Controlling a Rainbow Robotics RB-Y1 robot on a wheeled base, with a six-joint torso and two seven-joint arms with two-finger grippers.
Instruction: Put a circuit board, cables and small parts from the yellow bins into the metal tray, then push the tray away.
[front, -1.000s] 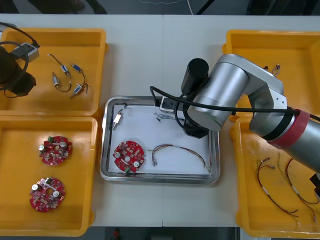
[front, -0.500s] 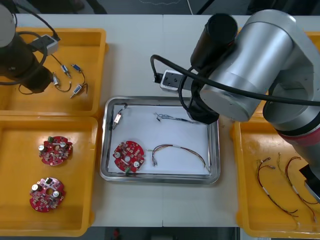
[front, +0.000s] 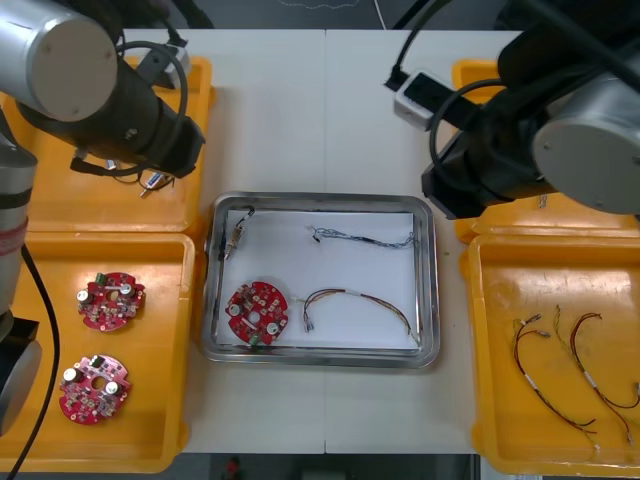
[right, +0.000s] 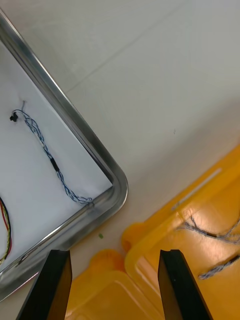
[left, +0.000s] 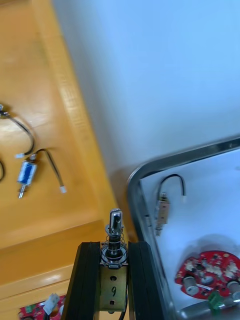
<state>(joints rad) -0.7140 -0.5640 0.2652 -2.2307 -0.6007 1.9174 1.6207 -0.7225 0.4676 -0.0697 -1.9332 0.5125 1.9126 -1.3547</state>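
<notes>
Near the tray (front: 208, 300), left pincer (left: 114, 245) grips small metal part (left: 115, 220); right pincer (right: 114, 252) gapes

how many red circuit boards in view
3. One circuit board and another lie in the left near yellow bin; a third lies in the metal tray. Arms cover parts of the far bins, so more may be hidden.

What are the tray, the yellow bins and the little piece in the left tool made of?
Tray: likely steel; shiny reflective rim, white inside. Bins: probably moulded plastic; smooth, yellow, rounded lips. Piece in left tool: metal; polished pin with a coiled spring. Right tool hangs open beside the tray.
</notes>
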